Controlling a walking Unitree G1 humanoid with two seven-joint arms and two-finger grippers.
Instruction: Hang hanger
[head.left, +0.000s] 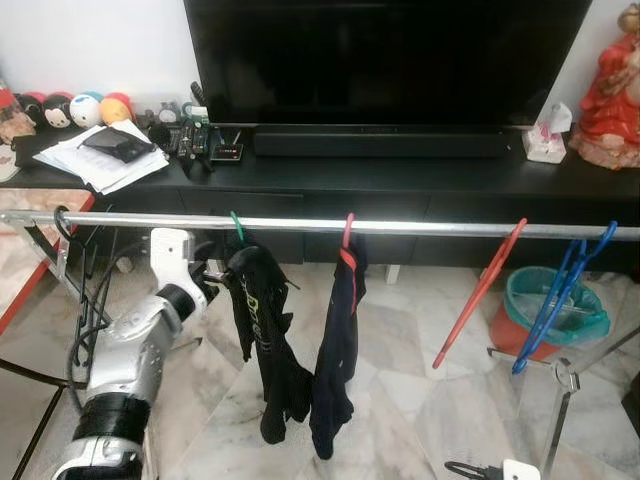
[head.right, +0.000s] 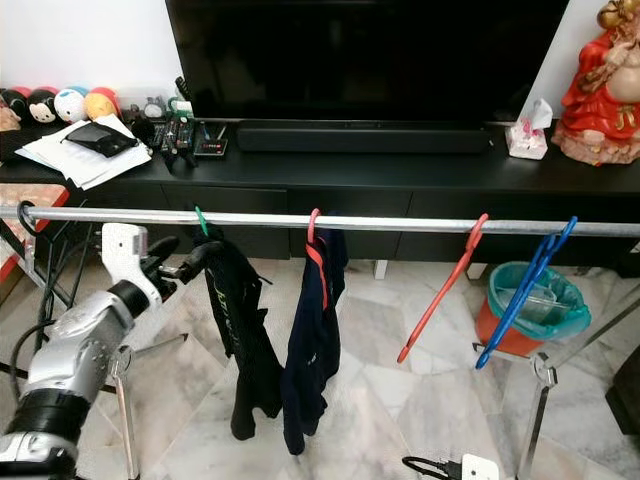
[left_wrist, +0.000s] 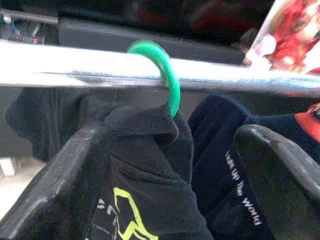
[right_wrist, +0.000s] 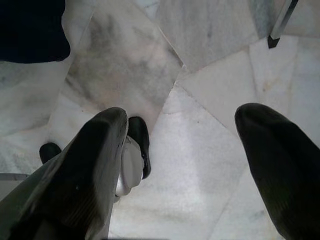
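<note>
In the left eye view the green hanger (head.left: 237, 226) is hooked over the silver rail (head.left: 420, 227), carrying a black shirt (head.left: 262, 330), with the left gripper (head.left: 222, 268) just at the shirt's shoulder, at about nine o'clock from the hook. The step in hand looks like the release: to do it well the fingers should part from the cloth without tugging it sideways, so the hook stays seated and does not slide toward the red hanger with the navy garment (head.left: 338, 340) at three o'clock. The right eye view shows the same, with an empty red hanger (head.right: 440, 290) and a blue hanger (head.right: 522, 290) further along the rail. In the left wrist view the fingers (left_wrist: 65, 185) stand spread, one pressing the shirt's collar, the other apart from it, nothing clamped. In the right wrist view the right gripper (right_wrist: 180, 165) hangs parted and empty over the marble floor (right_wrist: 200, 60).
</note>
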